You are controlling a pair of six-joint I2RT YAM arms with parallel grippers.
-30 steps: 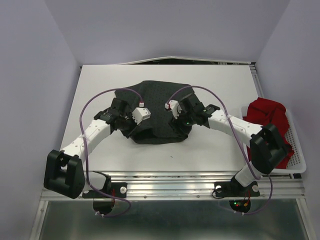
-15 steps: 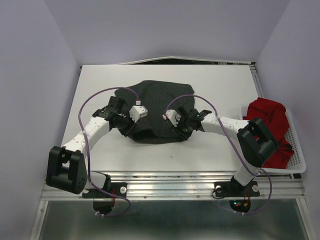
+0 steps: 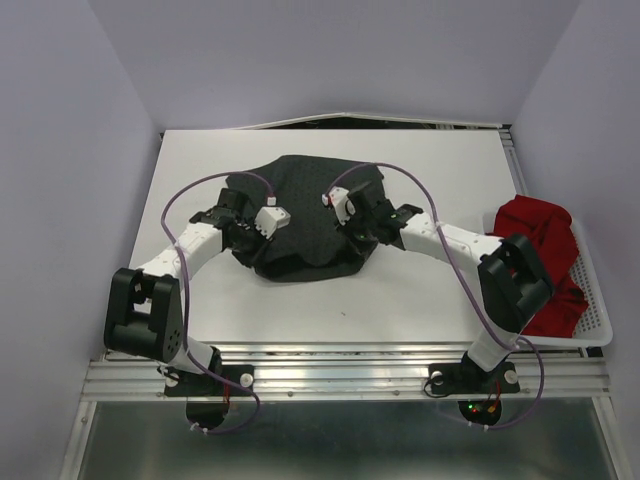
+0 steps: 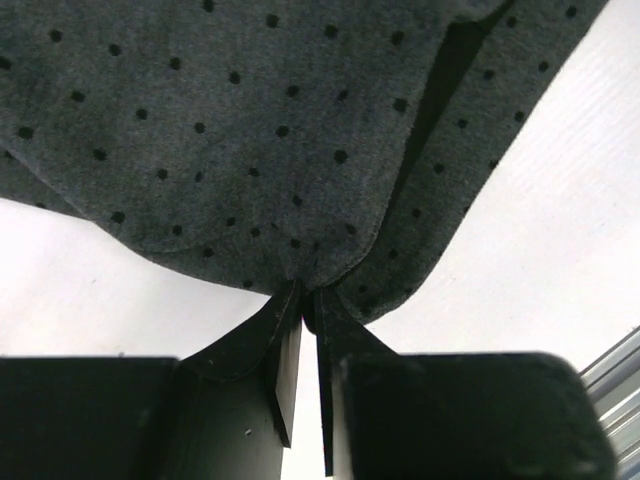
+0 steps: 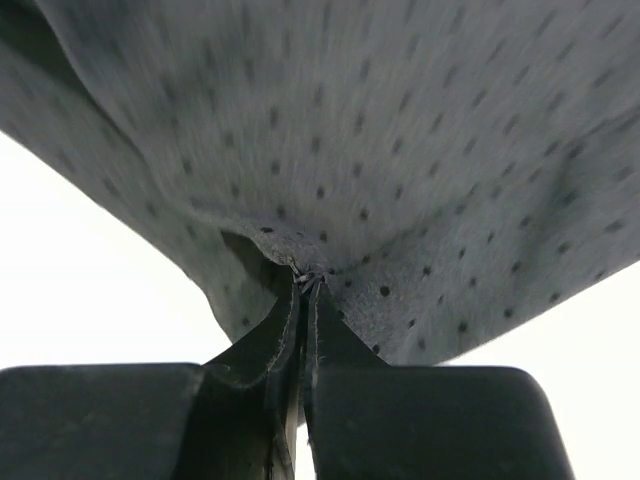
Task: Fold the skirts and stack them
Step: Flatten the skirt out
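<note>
1. Where the left gripper point(image 4: 305, 295) meets the cloth, its fingers stand almost pressed together with only a thin slit between them. The edge of the grey skirt point(image 4: 250, 120) puckers into their tips, which reads as a shallow pinch on that edge.
2. Right gripper point(image 5: 305, 278): fingers pressed together on a small gathered bit of the same skirt's edge. Creases fan outward from the tips.
3. Grey skirt: a rumpled, rounded patch in the middle of the surface point(image 3: 430, 170), somewhat toward the far edge. Both grippers sit at its near side, the left one toward its left end and the right one toward its right end. From each pair of fingertips the cloth runs away toward the far edge.
4. Red skirt point(image 3: 530, 235): bunched in the white basket point(image 3: 600, 322) at the right edge of the surface, well apart from both grippers.
5. Step in hand, as judged: the first fold of the grey skirt; stacking is not yet begun.
6. To do it well:
   - Raise both pinched points together and level.
   - Hold the span between them lightly taut without dragging the rest of the skirt.
   - Carry the near edge over toward the far edge until the two edges meet.
   - Lower the cloth onto itself before the fingers part.
7. Caution: the left pinch looks shallow, so a quick lift may let that side slip and skew the fold.
</note>
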